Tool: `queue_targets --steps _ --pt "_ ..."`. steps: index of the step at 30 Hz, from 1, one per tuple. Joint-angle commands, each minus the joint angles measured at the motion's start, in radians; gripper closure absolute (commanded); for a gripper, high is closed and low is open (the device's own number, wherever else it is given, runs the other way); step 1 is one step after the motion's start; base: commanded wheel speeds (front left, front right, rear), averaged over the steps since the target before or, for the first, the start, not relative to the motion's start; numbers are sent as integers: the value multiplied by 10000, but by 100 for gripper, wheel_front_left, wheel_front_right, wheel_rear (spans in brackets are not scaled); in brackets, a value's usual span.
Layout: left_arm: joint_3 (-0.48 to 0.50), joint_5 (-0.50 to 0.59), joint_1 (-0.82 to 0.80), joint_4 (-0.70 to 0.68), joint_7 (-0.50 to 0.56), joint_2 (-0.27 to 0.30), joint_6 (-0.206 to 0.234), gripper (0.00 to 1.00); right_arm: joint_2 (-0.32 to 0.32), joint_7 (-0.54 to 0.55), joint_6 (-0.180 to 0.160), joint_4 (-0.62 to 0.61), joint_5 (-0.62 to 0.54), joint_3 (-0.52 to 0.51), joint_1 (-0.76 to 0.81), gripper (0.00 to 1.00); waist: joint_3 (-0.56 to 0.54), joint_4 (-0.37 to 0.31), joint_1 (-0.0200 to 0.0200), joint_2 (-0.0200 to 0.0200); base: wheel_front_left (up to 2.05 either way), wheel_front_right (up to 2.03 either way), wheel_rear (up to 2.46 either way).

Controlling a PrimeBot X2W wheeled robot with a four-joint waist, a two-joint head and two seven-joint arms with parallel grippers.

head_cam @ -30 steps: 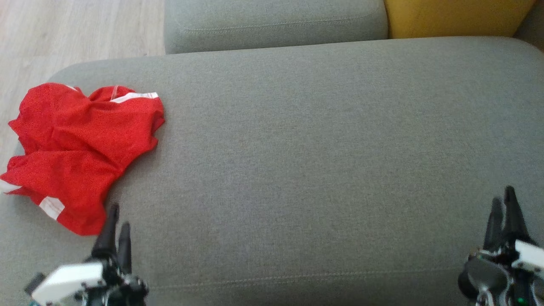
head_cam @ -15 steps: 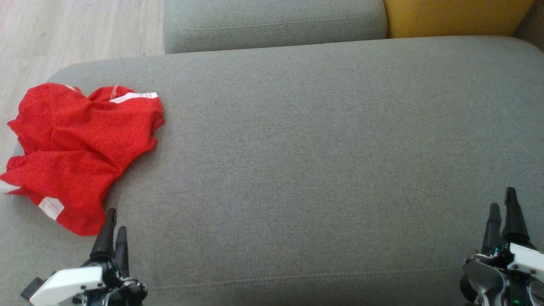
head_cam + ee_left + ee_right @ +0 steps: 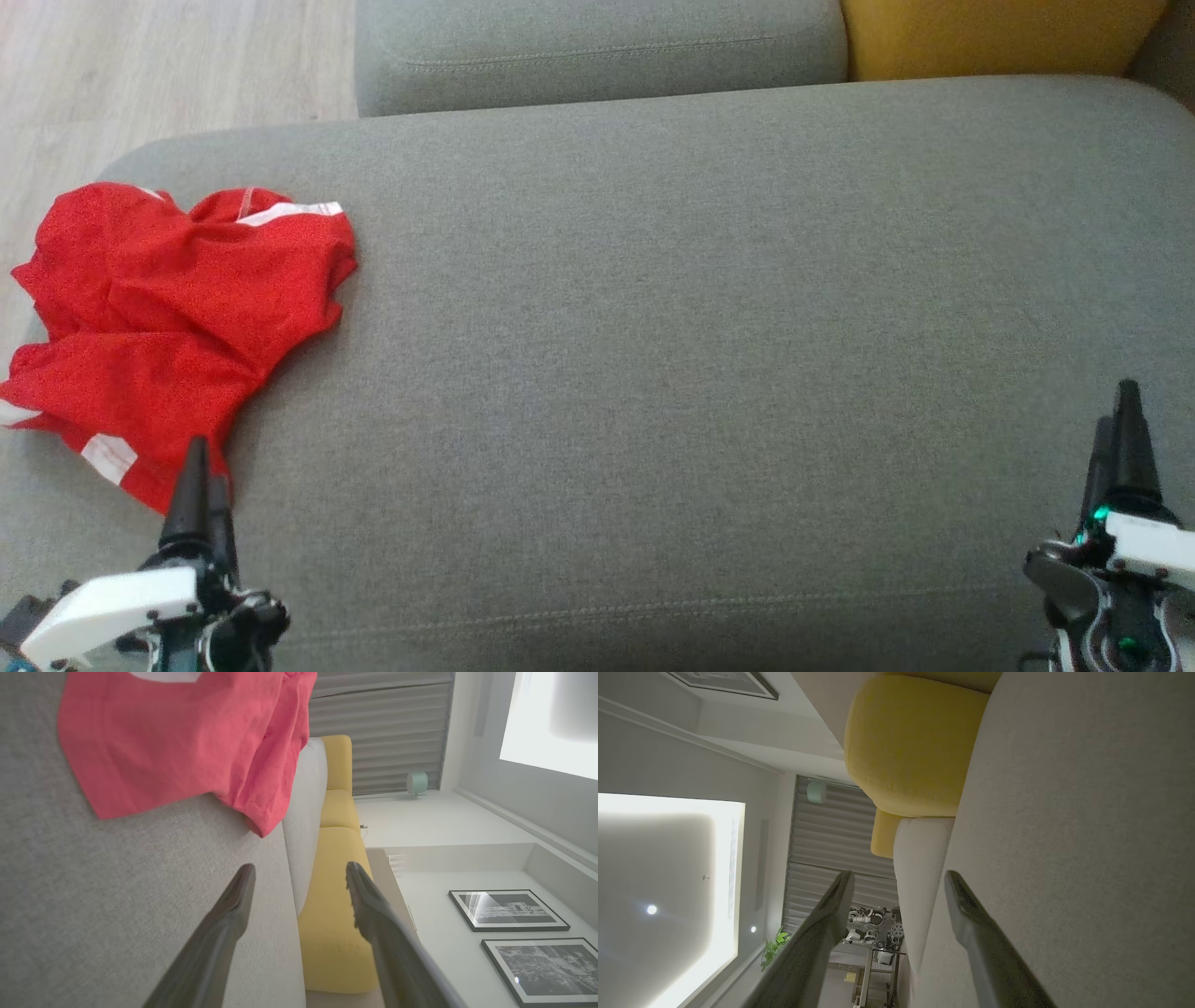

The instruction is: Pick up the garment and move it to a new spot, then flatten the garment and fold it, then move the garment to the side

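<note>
The garment (image 3: 177, 317) is red with white trim and lies crumpled at the left end of the grey seat cushion (image 3: 700, 327), partly hanging over its left edge. My left gripper (image 3: 201, 467) is just in front of the garment's near corner. In the left wrist view the gripper (image 3: 299, 877) is open with nothing between its fingers, and the garment (image 3: 177, 742) lies ahead of the tips, not touching them. My right gripper (image 3: 1120, 411) is at the lower right, far from the garment. The right wrist view shows this gripper (image 3: 899, 879) open and empty beside the cushion surface.
A grey back cushion (image 3: 597, 47) and a yellow cushion (image 3: 990, 37) stand behind the seat. Pale wooden floor (image 3: 140, 65) lies beyond the seat's left end. Bare grey fabric stretches wide between the two grippers.
My left gripper has shifted left and a little forward, up to the garment's near corner. My right gripper has risen slightly and rolled so its fingers line up. The garment has not moved.
</note>
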Motion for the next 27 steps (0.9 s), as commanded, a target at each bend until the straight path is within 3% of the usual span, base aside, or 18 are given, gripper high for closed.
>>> queue_targets --steps 1,15,27 --pt "255 309 -560 -472 -110 113 -52 0 -66 -124 19 -549 -559 159 -660 0 20 0 0 0 0 0 0" --pt "642 1824 -805 -1423 -491 127 -61 0 -70 -504 27 -1260 -2943 651 -967 0 125 8 0 0 0 0 0" --pt "273 3882 -820 -2749 -870 141 207 0 -90 -883 35 -1975 -6027 1614 -1241 0 257 -24 0 0 0 0 0"
